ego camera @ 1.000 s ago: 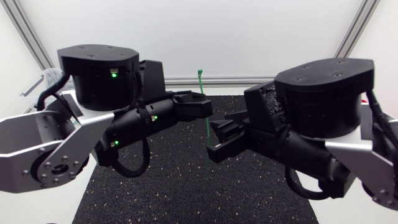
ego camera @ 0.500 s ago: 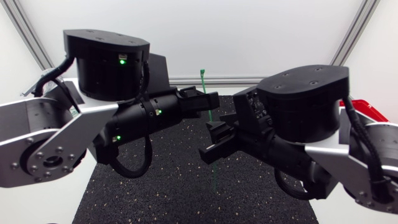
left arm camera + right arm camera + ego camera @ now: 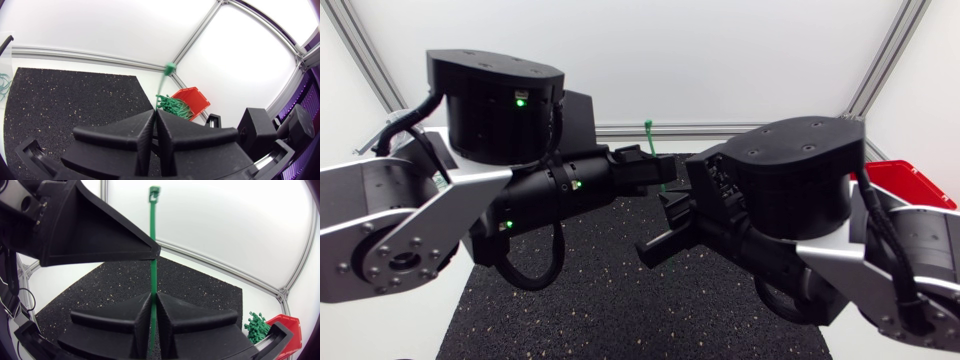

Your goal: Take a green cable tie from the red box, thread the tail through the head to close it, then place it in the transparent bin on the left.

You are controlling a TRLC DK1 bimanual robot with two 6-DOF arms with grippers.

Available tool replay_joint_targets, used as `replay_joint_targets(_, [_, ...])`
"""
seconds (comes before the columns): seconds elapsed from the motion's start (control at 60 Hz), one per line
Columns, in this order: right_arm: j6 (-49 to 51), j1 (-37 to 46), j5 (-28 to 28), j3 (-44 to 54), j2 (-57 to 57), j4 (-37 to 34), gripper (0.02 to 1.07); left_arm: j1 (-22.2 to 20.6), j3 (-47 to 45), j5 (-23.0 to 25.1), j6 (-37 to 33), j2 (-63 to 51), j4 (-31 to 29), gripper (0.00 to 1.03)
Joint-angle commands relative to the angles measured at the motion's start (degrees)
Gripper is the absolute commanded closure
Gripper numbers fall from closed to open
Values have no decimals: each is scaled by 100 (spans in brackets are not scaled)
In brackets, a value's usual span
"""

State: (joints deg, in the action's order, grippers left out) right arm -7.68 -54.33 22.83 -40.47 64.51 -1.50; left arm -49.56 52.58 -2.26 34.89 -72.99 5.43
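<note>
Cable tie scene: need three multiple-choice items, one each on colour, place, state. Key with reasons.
1. The box is: A blue; B clear; C red.
2. The head of the held tie is: A in the box; B ahead of the left gripper; C under the left gripper.
3. The right gripper is: A shut on the tie; B open; C shut, empty.

Key: 1 C, its walls show red in both wrist views. 2 B, the head stands out past the left gripper's tips. 3 A, both fingers pinch the tie between them.
</note>
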Motion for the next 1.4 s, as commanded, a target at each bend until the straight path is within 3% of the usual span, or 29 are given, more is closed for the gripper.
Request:
replay_joint_targets(0.0, [83,-25,108,118,62,-26,101,25,130,235,-18,48,-16,67])
replay_joint_targets(0.117, [100,45,-182,136,-44,-184,101,324,-11,789,-246,127,239,52])
replay_joint_targets(0.2, [83,300,-701,136,-176,-351,101,614,-169,1378,-422,206,520,42])
replay_joint_targets(0.317, [-5,889,-1685,101,-378,-606,101,957,-353,1870,-624,312,775,41])
replay_joint_targets(0.45, [-119,1680,-3153,-31,-527,-1010,101,1326,-564,2564,-747,373,1074,41])
replay_joint_targets(0.7, [-128,2963,-6326,-506,-299,-1758,101,1476,-907,3091,-1275,321,1452,40])
replay_joint_targets(0.717, [-119,3095,-6739,-594,-193,-1889,101,1502,-942,3206,-1292,321,1505,40])
replay_joint_targets(0.967, [232,3578,-8901,-1104,633,-2645,101,1572,-1039,3918,-1363,277,1645,40])
replay_joint_targets(1.1, [865,3596,-9367,-1271,1081,-3287,101,1572,-986,4383,-1319,110,1742,40])
replay_joint_targets(1.383, [935,3560,-9639,-1262,1151,-3348,101,1546,-863,4920,-1037,-172,1918,40])
